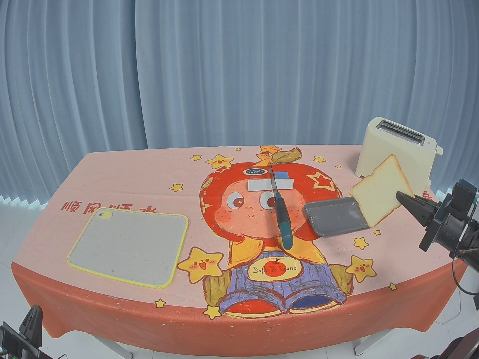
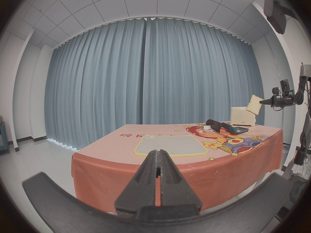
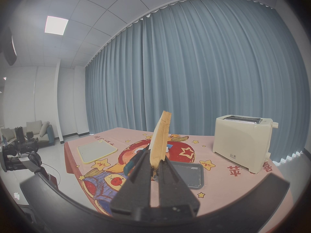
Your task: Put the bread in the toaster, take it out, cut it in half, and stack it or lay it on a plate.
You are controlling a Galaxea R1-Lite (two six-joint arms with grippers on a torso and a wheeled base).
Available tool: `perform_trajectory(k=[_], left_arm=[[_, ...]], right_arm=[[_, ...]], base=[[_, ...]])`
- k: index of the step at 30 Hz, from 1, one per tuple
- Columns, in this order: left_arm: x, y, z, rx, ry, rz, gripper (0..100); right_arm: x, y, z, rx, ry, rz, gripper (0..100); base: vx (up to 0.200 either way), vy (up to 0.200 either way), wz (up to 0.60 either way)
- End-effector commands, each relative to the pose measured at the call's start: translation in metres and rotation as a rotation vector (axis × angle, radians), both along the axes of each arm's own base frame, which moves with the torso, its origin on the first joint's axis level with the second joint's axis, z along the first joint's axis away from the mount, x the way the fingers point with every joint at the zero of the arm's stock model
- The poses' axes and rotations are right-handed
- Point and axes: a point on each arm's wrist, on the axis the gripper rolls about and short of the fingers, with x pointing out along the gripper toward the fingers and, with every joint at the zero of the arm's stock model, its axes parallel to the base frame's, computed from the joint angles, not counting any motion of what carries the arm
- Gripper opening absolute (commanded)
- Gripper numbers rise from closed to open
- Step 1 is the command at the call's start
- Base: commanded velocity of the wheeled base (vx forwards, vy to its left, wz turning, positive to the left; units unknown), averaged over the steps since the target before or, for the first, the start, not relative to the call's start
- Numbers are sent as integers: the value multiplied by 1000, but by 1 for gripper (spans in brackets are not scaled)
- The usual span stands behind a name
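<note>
My right gripper [image 1: 400,196] is shut on a slice of bread [image 1: 380,190], holding it by one corner in the air above the grey plate [image 1: 334,217] and in front of the cream toaster [image 1: 399,148]. In the right wrist view the bread [image 3: 159,140] stands on edge between the fingers [image 3: 140,173], with the toaster [image 3: 243,140] farther off. A knife [image 1: 281,209] with a teal handle lies at the table's middle. A yellow-rimmed cutting board [image 1: 130,245] lies on the left. My left gripper [image 2: 158,152] is shut, low, off the table's front left corner.
The table [image 1: 149,175] wears a pink cloth with a cartoon print. A blue curtain hangs behind it. Open cloth lies between the cutting board and the knife.
</note>
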Motion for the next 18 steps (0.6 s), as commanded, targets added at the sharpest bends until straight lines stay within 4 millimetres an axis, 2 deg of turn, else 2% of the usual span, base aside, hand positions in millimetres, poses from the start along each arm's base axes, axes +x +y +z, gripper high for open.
perform_trajectory(k=[1, 18], left_arm=[[1, 0, -5, 1, 19, 0, 0], [1, 0, -5, 1, 19, 0, 0]], right_arm=[[-2, 0, 3, 4, -14, 0, 0], [-2, 0, 2, 4, -10, 2, 0]], base=[[0, 0, 0], [0, 0, 0]])
